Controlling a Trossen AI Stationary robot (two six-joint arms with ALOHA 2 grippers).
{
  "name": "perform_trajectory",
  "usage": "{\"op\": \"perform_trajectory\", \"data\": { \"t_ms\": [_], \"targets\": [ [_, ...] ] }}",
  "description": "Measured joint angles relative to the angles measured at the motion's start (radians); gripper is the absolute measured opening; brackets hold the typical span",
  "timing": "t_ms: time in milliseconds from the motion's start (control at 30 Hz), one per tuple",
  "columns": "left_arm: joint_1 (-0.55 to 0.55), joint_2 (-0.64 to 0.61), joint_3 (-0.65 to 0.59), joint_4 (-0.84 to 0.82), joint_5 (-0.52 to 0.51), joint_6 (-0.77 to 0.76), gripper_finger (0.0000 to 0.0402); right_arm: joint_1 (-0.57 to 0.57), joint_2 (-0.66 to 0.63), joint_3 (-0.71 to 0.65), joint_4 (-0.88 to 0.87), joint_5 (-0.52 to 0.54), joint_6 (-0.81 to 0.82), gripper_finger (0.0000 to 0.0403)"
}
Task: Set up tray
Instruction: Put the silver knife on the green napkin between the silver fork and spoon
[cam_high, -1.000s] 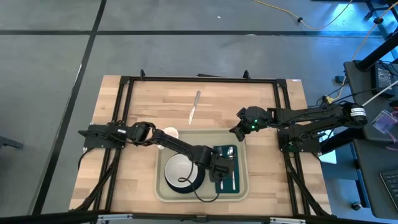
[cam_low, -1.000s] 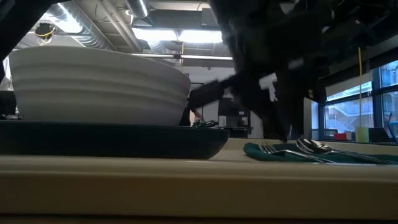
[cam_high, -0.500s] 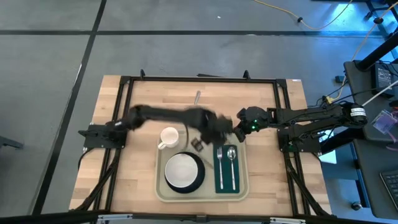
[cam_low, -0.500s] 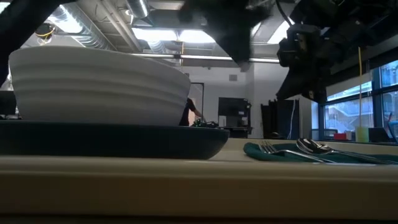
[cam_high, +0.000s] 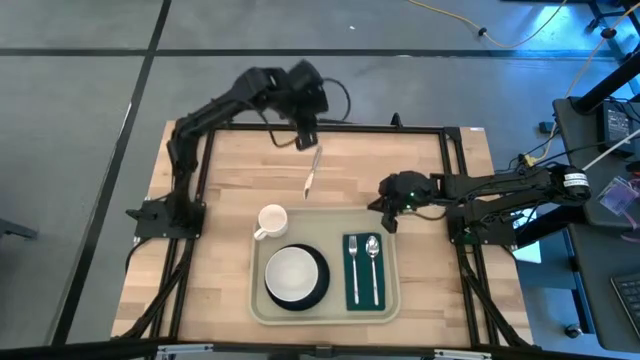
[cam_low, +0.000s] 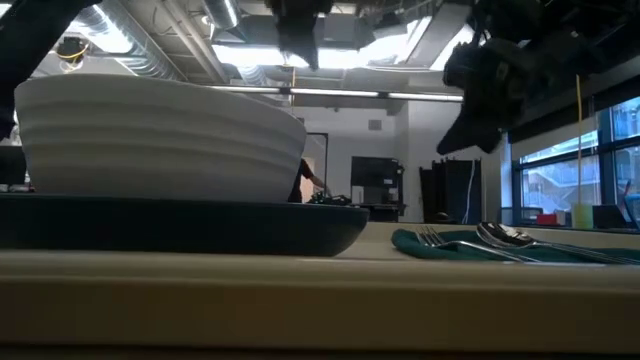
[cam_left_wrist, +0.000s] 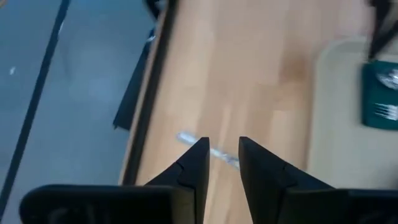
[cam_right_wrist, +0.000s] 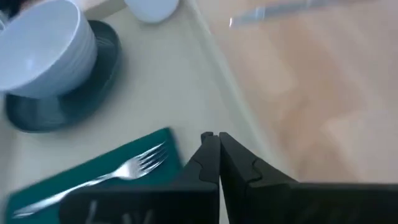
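Note:
The pale tray (cam_high: 330, 240) lies near the table's front. It carries a white bowl (cam_high: 291, 273) on a dark plate (cam_high: 320, 283), and a green napkin (cam_high: 363, 295) on which a fork (cam_high: 353, 268) and a spoon (cam_high: 372, 262) lie. A white mug (cam_high: 270, 219) stands at the tray's far left corner. A knife (cam_high: 312, 172) lies flat on the wood beyond the tray. My left gripper (cam_high: 306, 140) hangs high over the knife's far end, open, with nothing between its fingers (cam_left_wrist: 198, 163). My right gripper (cam_high: 386, 220) hovers shut over the tray's far right corner.
A black frame (cam_high: 320, 127) runs along the table's far edge and down both sides, close under the left arm. Bare wood (cam_high: 400, 160) lies between the knife and the right arm. Cables and equipment (cam_high: 600, 120) stand beyond the right edge.
My left gripper has risen from the napkin on the tray and swung up toward the table's far edge, rolling as it went, and now hangs above the knife. The fork and spoon stay on the napkin. My right gripper has rolled a little in place.

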Motion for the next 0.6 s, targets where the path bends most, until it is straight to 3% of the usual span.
{"op": "perform_trajectory", "data": {
  "t_ms": [167,267,600],
  "targets": [
    [0.100,0.007,-0.045,0.080,0.031,-0.005,0.0063,-0.012,0.000,0.000,0.112,0.179,-0.246,0.0003],
    [0.136,0.009,-0.091,0.123,0.031,-0.019,0.0049,-0.047,0.000,0.000,0.190,0.192,-0.368,0.0003],
    [0.129,-0.081,-0.366,0.414,0.002,-0.102,0.0003,-0.079,0.000,0.000,0.103,0.189,-0.342,0.0003]
  ]
}}
